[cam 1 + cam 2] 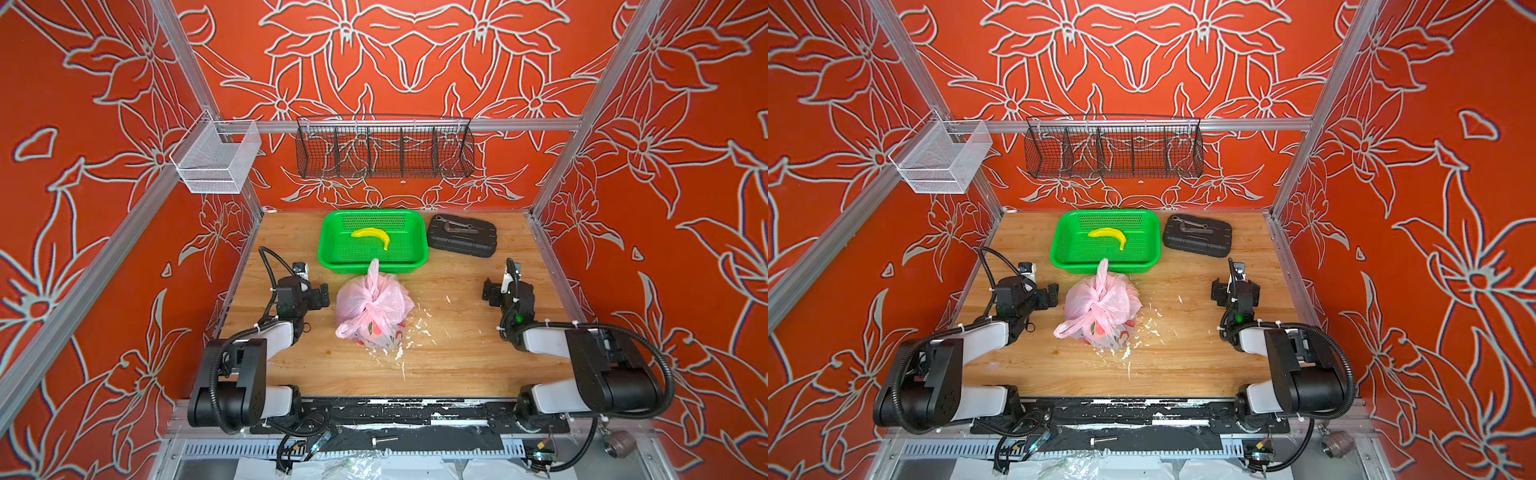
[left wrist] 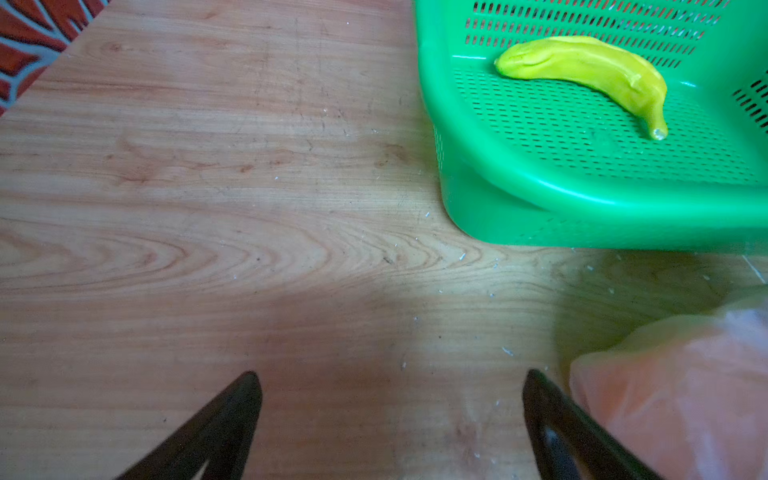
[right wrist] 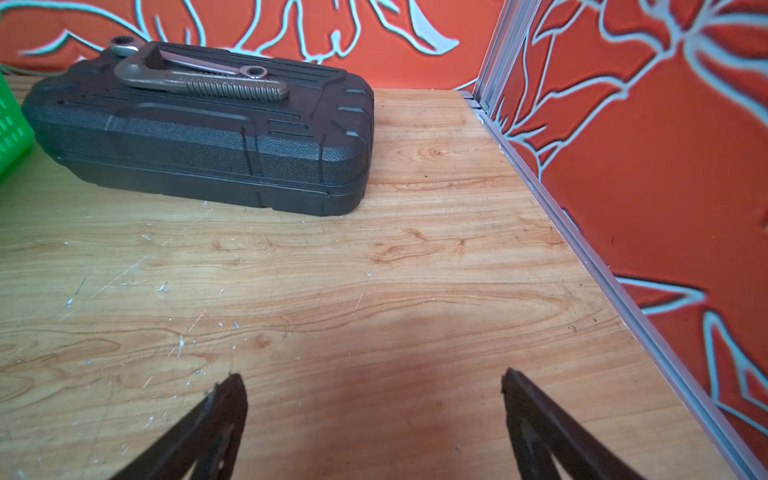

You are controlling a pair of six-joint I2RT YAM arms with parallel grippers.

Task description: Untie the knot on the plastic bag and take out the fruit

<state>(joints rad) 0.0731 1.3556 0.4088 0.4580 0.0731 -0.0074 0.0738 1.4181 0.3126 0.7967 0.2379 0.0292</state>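
**Desk:** Okay, where is the plastic bag (image 1: 374, 309) sitting?

**Me:** On my feed it's in the middle of the table (image 1: 457, 365), just in front of the green basket (image 1: 332, 258). The knot (image 1: 371, 305) is bunched on top, tied. I can't make out the fruit through the plastic.

**Desk:** And the pincers?

**Me:** I see the left gripper (image 2: 391, 374) spread wide and holding nothing, just beside the bag. The right gripper (image 3: 372, 373) is equally wide and empty, well off to the right, facing the black case (image 3: 199, 137).

**Desk:** The basket?

**Me:** A banana (image 1: 372, 235) lies in it.
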